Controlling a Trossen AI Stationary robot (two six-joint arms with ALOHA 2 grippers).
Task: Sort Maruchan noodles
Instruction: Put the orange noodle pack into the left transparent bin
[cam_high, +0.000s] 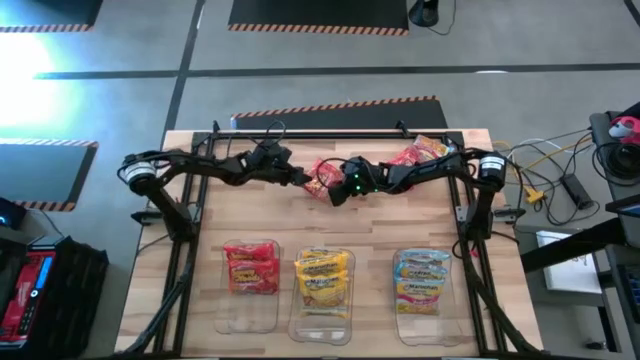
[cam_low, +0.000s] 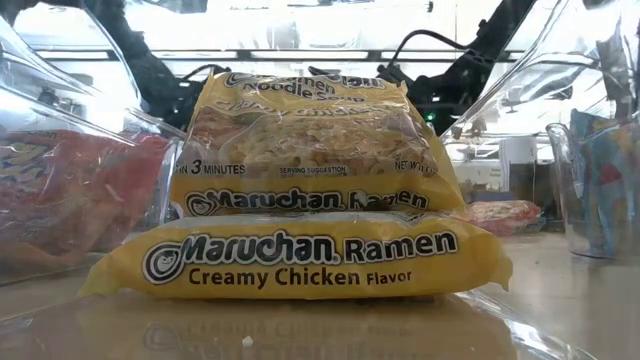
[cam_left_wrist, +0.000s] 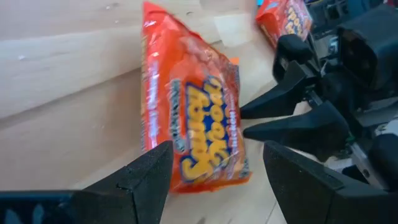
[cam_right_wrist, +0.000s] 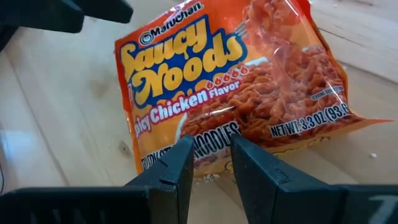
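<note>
Three clear bins (cam_high: 249, 318) sit in a row at the front of the bench (cam_high: 200, 200). One holds red packets (cam_high: 251, 266), one holds yellow packets (cam_high: 323, 277), and one holds blue packets (cam_high: 421, 279). Two more red packets lie at the back: one (cam_high: 322, 176) between the arms and one (cam_high: 420, 152) farther right. The left end effector (cam_high: 300, 178) is spread wide over the middle one. The right end effector (cam_high: 332, 192) is almost closed beside it, holding nothing.
</note>
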